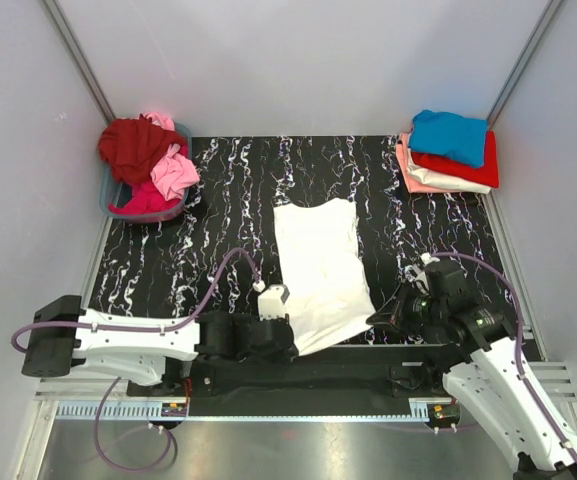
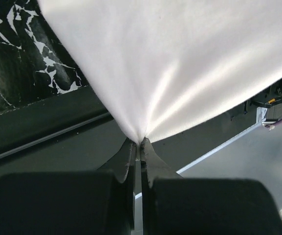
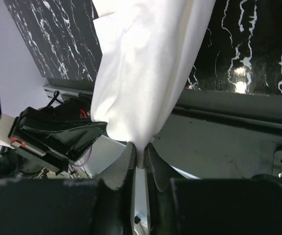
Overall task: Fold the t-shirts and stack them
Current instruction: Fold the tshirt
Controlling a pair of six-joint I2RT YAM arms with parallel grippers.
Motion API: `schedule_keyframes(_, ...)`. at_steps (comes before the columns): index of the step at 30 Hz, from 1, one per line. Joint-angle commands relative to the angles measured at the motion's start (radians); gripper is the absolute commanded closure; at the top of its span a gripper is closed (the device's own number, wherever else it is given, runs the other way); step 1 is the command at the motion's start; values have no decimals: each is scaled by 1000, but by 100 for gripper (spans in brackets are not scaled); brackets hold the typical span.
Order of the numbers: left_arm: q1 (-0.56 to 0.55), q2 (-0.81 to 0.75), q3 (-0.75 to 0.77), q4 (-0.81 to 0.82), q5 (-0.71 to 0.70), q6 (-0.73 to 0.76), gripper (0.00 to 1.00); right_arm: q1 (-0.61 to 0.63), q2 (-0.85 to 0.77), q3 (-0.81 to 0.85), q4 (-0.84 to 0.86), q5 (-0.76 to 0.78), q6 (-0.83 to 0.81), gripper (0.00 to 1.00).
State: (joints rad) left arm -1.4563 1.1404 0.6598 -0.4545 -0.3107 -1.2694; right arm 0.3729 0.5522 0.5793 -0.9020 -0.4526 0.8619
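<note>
A white t-shirt (image 1: 320, 268) lies lengthwise on the black marbled table (image 1: 208, 200), its near end lifted off the front edge. My left gripper (image 1: 290, 346) is shut on its near left corner; the cloth fans up from the closed jaws in the left wrist view (image 2: 180, 63). My right gripper (image 1: 376, 322) is shut on the near right corner, and the shirt (image 3: 145, 63) hangs bunched from its jaws. A stack of folded shirts (image 1: 450, 152), blue on top of red and peach, sits at the far right corner.
A basket (image 1: 118, 205) at the far left corner holds a heap of red and pink shirts (image 1: 150, 160). Grey walls with metal rails close in both sides. The metal mounting rail (image 1: 298, 405) runs along the front under the arms.
</note>
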Motion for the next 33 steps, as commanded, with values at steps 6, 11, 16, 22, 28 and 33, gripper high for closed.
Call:
schedule_keyframes(6, 23, -24, 223, -239, -154, -2, 100, 3, 115, 200, -74, 120, -14, 100)
schedule_keyframes(11, 123, -39, 285, -256, -131, 117, 100, 3, 238, 323, -55, 207, -66, 100)
schedule_keyframes(16, 252, -27, 342, -239, -88, 231, 100, 4, 379, 454, -38, 272, -116, 100)
schedule_keyframes(22, 399, 24, 417, -211, -7, 341, 100, 1, 535, 605, -37, 345, -178, 100)
schedule_keyframes(28, 504, 76, 454, -176, 81, 403, 100, -11, 621, 686, -40, 381, -212, 100)
schedule_keyframes(33, 570, 99, 454, -139, 162, 418, 100, -40, 684, 726, -32, 356, -230, 100)
